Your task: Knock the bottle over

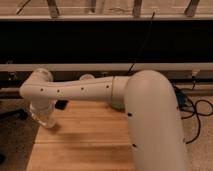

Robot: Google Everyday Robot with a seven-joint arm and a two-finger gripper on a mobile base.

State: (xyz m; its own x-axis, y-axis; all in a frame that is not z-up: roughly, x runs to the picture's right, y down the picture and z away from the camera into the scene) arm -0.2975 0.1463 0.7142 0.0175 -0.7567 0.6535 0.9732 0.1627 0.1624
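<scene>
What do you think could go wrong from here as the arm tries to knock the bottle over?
1. The pincer hangs near the wooden table's left edge, so a sideways sweep could push something off onto the floor.
2. The bottle stands right under the pincer; the arm blocks much of the table's far side, and the sweep may miss it.
3. The translucent cup sits just behind the arm and could be hit instead.

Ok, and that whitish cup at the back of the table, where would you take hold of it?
By its rim, coming down from above, I'd judge. The cup looks upright, and only its top shows over the arm, which hides its lower wall from the front. The gripper is at the table's left rear corner, well above the wood.
</scene>
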